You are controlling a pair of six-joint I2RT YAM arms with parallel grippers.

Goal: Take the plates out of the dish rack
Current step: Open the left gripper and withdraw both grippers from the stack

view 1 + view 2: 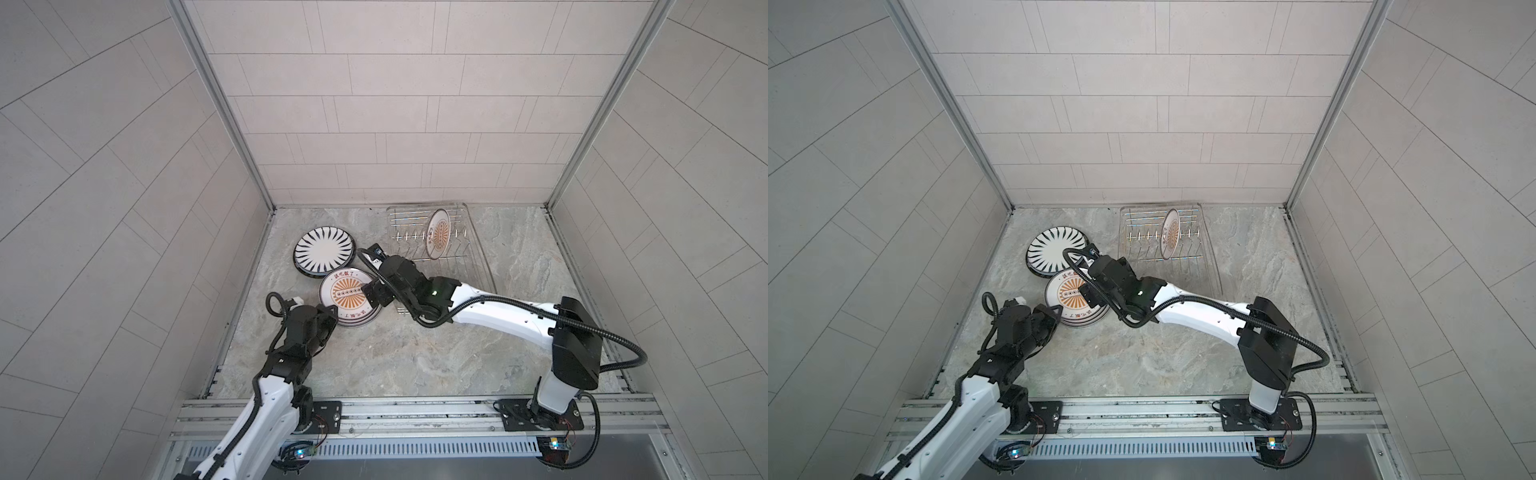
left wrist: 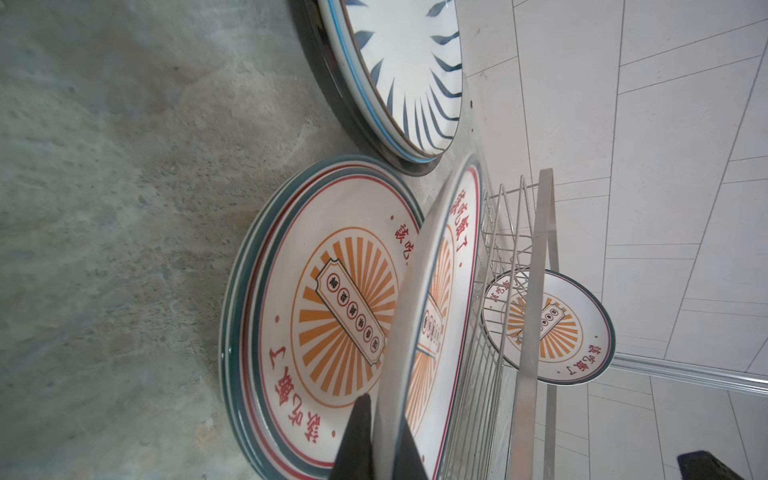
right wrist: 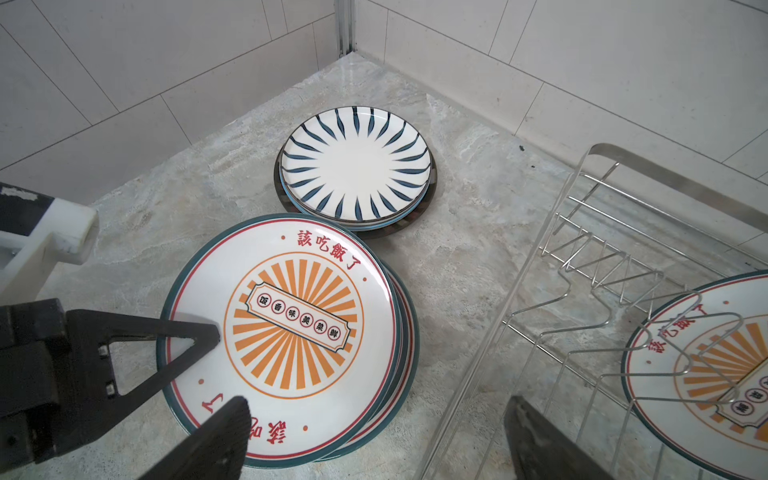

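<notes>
The left gripper [image 1: 331, 311], clamped on the rim of the sunburst plate [image 3: 282, 332], should lower it flat onto the stack [image 3: 409, 332] before releasing, while the wide, empty right gripper [image 3: 378, 409] waits; 1 last plate [image 1: 438, 234] stands in the dish rack [image 1: 465, 253].

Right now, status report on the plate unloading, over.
Left gripper shut on top sunburst plate. Right gripper open above it. Last plate standing in dish rack. Nothing blocking.

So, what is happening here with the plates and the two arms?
The left tool is shut on the rim of a sunburst plate, holding it tilted over a stack of like plates. The right tool hangs open above the same stack, holding nothing. A striped-plate pile lies beside. One last plate stands in the dish rack, not yet unloaded.
</notes>
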